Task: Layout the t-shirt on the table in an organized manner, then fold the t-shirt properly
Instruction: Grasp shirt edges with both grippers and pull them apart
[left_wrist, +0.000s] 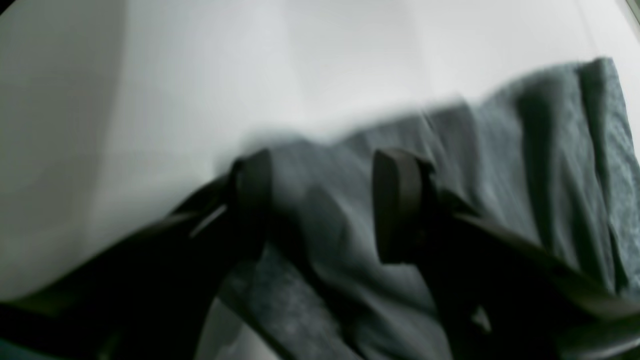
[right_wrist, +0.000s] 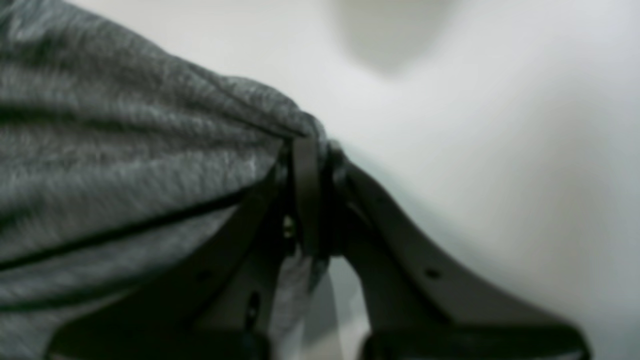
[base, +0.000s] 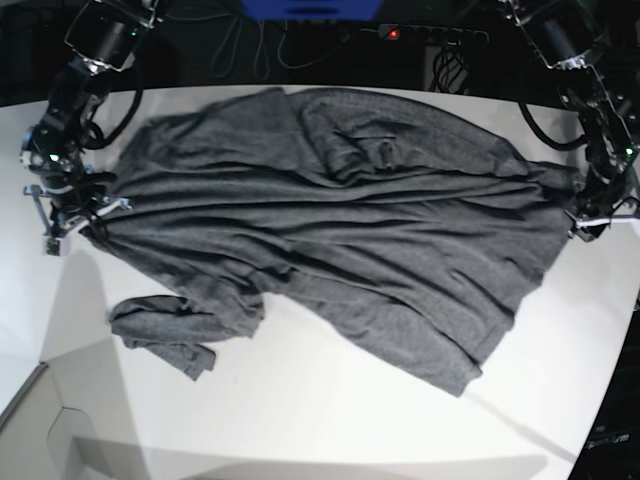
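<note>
One garment lies on the desk (base: 300, 420), a smooth matte white top with a curved near edge. The t-shirt (base: 330, 230) is a heather dark-grey knit, soft and wrinkly, spread wide across the middle and far half of the desk. Nearest the front edge a sleeve (base: 170, 325) lies crumpled toward the near left corner, and a hemmed flap (base: 445, 365) points toward the near right. Long creases run across the cloth from side to side.

At the left edge the right pincer (right_wrist: 312, 150) is clamped on a bunched bit of the knit, its dark fingers pressed together. At the right edge the left pincer (left_wrist: 320, 200) stands spread apart over the fabric, blurred, its black pads (left_wrist: 395, 200) flat and rounded.
</note>
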